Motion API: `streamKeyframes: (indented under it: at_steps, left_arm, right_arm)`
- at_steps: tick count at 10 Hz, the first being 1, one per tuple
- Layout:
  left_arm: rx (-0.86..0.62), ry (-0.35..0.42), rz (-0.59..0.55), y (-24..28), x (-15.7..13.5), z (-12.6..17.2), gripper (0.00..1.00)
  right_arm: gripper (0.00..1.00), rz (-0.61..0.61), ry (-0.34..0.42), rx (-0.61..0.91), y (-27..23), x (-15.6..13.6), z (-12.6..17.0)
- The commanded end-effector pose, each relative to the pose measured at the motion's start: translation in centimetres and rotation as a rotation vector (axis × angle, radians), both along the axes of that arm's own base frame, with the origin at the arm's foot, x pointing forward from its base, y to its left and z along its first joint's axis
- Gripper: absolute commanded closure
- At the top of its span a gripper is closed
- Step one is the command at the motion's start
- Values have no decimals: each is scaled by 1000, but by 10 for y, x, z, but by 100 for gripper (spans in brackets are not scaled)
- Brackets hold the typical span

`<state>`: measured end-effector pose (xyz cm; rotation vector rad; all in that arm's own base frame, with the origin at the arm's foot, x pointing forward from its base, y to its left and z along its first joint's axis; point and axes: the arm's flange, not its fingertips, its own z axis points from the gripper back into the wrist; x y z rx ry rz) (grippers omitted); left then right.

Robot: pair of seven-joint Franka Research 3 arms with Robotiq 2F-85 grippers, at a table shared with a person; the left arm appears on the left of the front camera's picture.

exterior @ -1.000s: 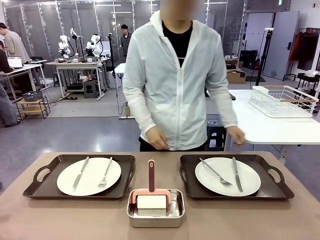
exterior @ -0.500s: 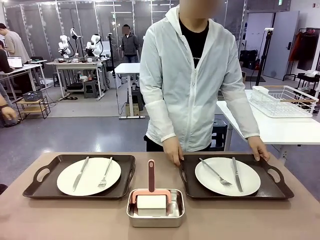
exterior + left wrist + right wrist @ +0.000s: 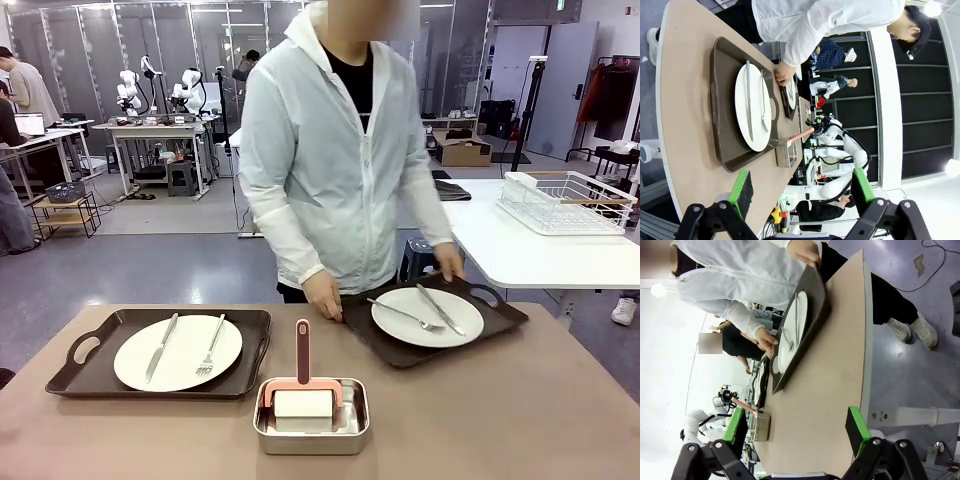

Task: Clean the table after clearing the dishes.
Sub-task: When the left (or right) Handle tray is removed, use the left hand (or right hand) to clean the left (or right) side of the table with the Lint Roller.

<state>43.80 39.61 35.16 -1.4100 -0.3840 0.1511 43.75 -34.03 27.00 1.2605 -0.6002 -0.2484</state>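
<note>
L gripper point(image 3: 800, 186) hung at the left end of the large matte taupe-brown table point(image 3: 560, 420), jaws wide & holding nothing; on the table's left sat a dark brown rectangular handled tray point(image 3: 70, 375) w/ a round white plate point(image 3: 178, 370) carrying a steel knife point(image 3: 161, 347) & fork point(image 3: 210, 346). Just right of it, near-centre, stood a small steel pan point(image 3: 310, 435) w/ a pink-handled roller point(image 3: 303, 350) in it. Farther right, a 2nd brown tray point(image 3: 355, 330) w/ its white plate point(image 3: 400, 330) & cutlery was tilted at the far edge, person's hands point(image 3: 322, 297) gripping both ends; R gripper point(image 3: 796, 429) at the right end was spread wide too, empty.
</note>
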Motion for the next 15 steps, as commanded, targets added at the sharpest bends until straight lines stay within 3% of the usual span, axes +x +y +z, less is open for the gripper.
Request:
streamKeyframes:
  at_steps: [1, 7, 8, 12, 15]
  left_arm:
    - [3, -3, 5, 2, -2, 0, 0]
    - [3, -3, 5, 2, -2, 0, 0]
    - [3, -3, 5, 2, -2, 0, 0]
    - [3, -3, 5, 2, -2, 0, 0]
    - [3, -3, 5, 2, -2, 0, 0]
  right_arm:
    - [0, 2, -1, 0, 1, -1, 2]
    - [0, 0, 0, 0, 0, 0, 0]
    - [0, 15, -7, -155, 7, 7, 25]
    - [0, 248, -325, -601, 100, 71, 178]
    - [0, 552, -493, -911, 228, 95, 257]
